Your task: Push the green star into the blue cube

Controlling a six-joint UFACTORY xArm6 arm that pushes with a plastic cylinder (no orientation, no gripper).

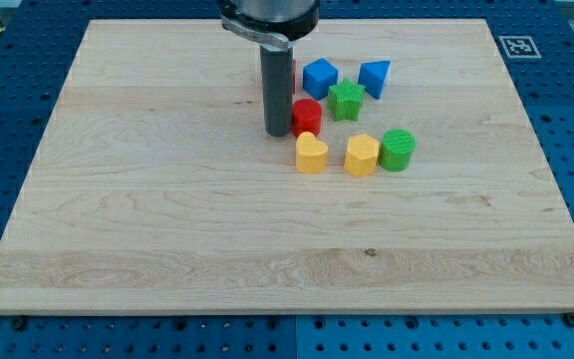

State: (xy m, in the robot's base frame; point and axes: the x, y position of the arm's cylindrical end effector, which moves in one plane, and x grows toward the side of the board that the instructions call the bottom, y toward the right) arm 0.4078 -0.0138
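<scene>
The green star (pixel 346 100) lies near the view's top centre, touching or almost touching the lower right of the blue cube (pixel 319 77). My tip (pixel 278 133) rests on the board just left of a red cylinder (pixel 307 116), which lies below and left of the star. The rod hides part of another red block (pixel 290 74) behind it, left of the blue cube.
A blue triangular block (pixel 374 77) lies right of the star. A yellow heart (pixel 311 154), a yellow hexagon block (pixel 362 155) and a green cylinder (pixel 398 150) form a row below. The wooden board (pixel 167 229) ends on a blue pegboard surround.
</scene>
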